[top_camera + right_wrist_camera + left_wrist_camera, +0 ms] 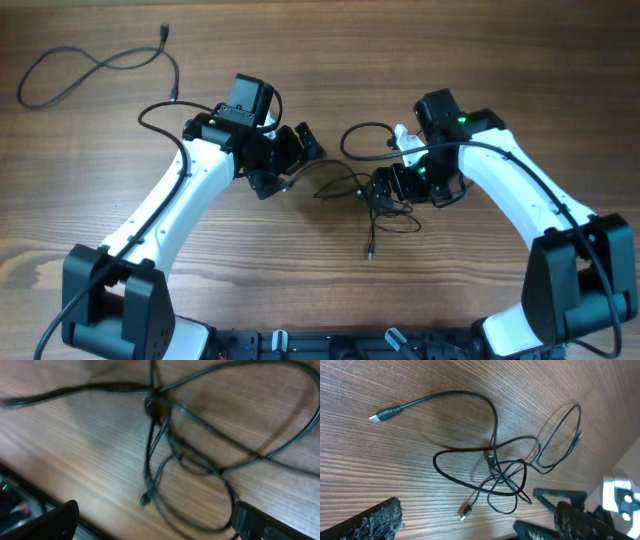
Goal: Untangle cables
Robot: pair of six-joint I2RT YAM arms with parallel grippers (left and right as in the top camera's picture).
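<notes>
- Between the two arms, the knot of thin black flexible cables lies on the brown wooden table, with its loops trailing towards the left arm.
- The right two-finger gripper hangs just above the knot, jaws spread and empty; it is the nearer one.
- The left two-finger gripper is also spread and empty, near the knot but apart from it.

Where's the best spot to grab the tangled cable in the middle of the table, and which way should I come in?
Grip just behind the silver plug, not the knot. That strand lies flat and alone on bare wood, clear of the crossings, so come straight down, probably with the open left claw across it.
</notes>
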